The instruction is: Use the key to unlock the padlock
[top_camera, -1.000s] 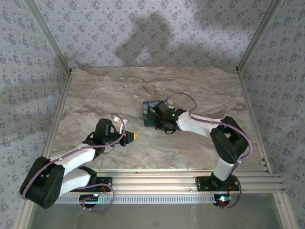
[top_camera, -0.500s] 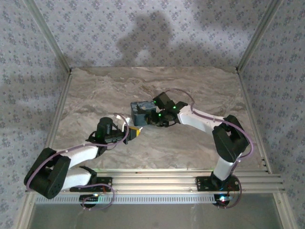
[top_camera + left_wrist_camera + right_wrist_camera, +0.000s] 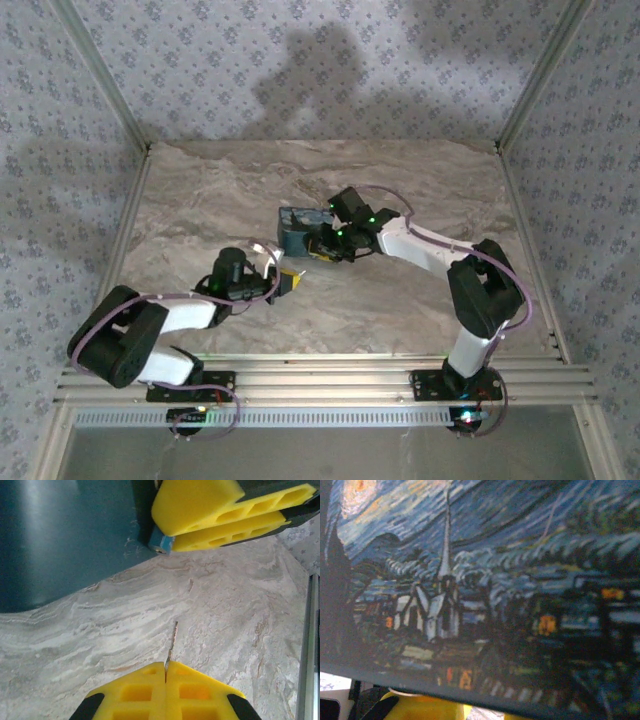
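The padlock (image 3: 292, 228) is held near the centre of the table (image 3: 200, 200), clamped at its 3 o'clock side by the right gripper (image 3: 175, 530). It is found close by at 12 o'clock from the left gripper (image 3: 287, 282), which is pinched tight on the key (image 3: 171, 642). The blade is aimed toward 2, just past the block's edge.

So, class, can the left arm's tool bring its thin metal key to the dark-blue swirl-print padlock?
Probably yes: bare marble table separates the key from the padlock, which the right tool holds close.
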